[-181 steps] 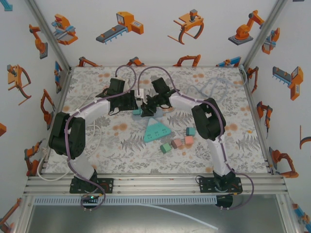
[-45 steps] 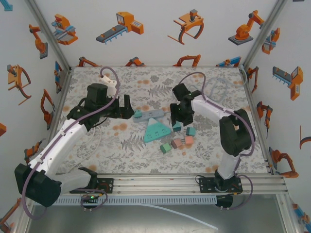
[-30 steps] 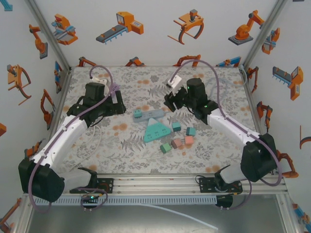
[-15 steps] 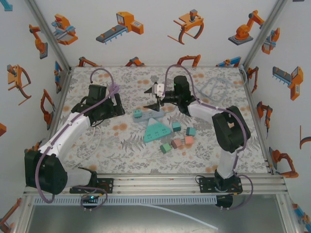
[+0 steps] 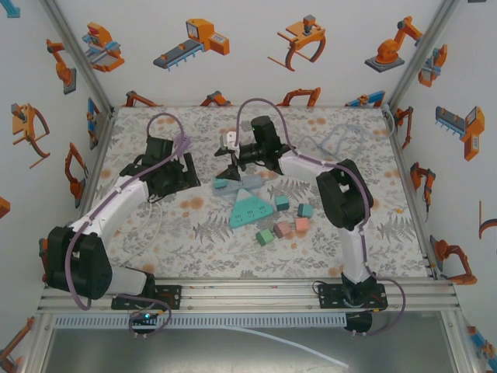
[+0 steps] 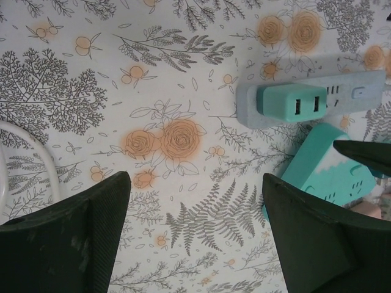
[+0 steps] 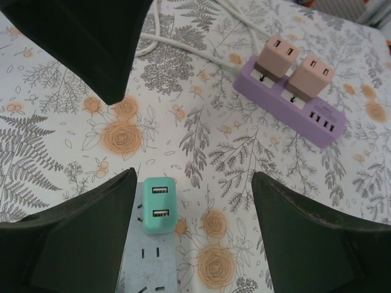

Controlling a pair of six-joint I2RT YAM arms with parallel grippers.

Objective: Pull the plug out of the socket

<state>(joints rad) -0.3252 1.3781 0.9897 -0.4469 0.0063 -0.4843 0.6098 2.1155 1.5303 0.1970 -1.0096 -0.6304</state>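
A teal plug (image 5: 220,185) (image 7: 156,207) (image 6: 292,102) with two USB ports sits in the left end of a grey-blue socket strip (image 5: 238,183) (image 7: 149,268) (image 6: 351,91) lying flat mid-table. My right gripper (image 5: 231,168) (image 7: 192,204) hovers over that end, open, with the plug just inside its left finger (image 7: 67,238) and not touched. My left gripper (image 5: 178,183) (image 6: 192,213) is open above bare cloth to the left of the strip, holding nothing.
A teal triangular socket block (image 5: 250,208) (image 6: 324,165) lies just in front of the strip, with several small teal and pink blocks (image 5: 283,225) to its right. A purple strip (image 7: 317,116) carrying two pink plugs (image 7: 293,67) and a white cable (image 7: 183,46) lie near the left gripper.
My right arm rose and now hangs over the plug end of the strip. The left gripper shifted away from the strip.
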